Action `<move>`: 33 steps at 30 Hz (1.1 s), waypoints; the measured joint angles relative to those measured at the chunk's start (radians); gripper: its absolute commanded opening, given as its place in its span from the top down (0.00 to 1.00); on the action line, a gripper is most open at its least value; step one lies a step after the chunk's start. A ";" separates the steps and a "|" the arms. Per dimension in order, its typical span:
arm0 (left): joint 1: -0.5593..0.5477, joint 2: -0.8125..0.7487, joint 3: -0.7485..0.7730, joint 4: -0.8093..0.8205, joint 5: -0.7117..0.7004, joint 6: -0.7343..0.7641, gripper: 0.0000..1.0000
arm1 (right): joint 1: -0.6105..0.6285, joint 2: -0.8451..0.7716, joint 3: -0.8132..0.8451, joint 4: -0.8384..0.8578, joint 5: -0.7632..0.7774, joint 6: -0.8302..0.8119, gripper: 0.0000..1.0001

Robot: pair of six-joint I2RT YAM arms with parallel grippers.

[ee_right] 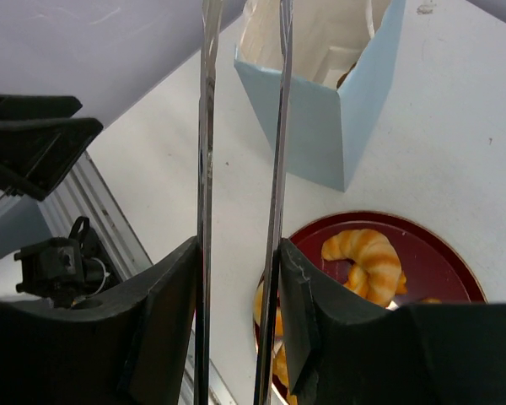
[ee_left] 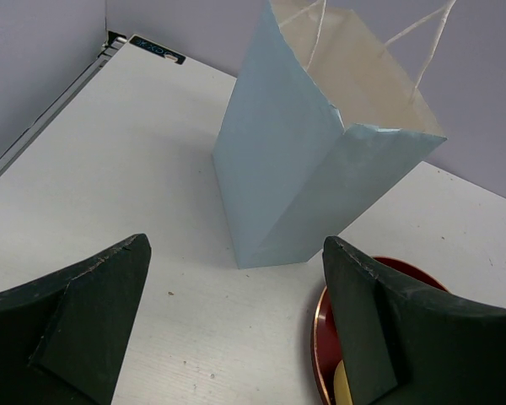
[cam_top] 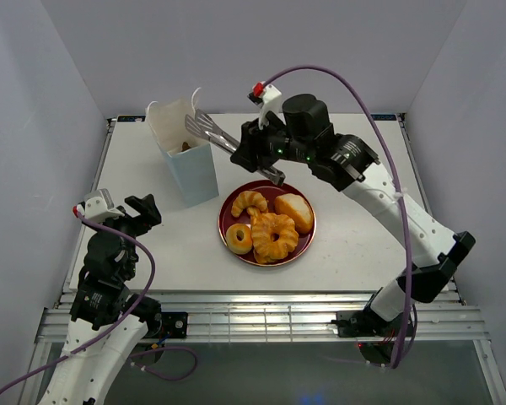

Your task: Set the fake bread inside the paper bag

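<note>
Table with the paper bag upright at its 10 o'clock, the dark red plate at the bag's 4 o'clock bearing the fake bread — right gripper clamped on silver tongs by the bag's mouth, left gripper spread wide at 8 o'clock.

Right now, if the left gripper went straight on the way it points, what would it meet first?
Probably the paper bag, upright just ahead of the left gripper; depth is unclear.
</note>
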 measured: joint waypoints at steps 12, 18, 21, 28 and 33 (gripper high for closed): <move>0.000 0.011 0.000 0.000 -0.001 0.000 0.07 | 0.000 -0.382 -0.513 0.023 0.067 -0.001 0.52; 0.000 0.011 0.000 0.000 -0.001 0.000 0.07 | 0.000 -0.483 -0.716 0.016 0.162 -0.003 0.51; 0.000 0.011 0.000 0.000 -0.001 0.000 0.07 | -0.001 -0.523 -0.787 0.010 0.201 -0.002 0.50; 0.000 0.011 0.000 0.000 -0.001 0.000 0.07 | -0.002 -0.615 -0.937 0.013 0.251 0.021 0.50; 0.000 0.011 0.000 0.000 0.000 0.000 0.07 | -0.002 -0.663 -1.010 0.003 0.274 0.039 0.50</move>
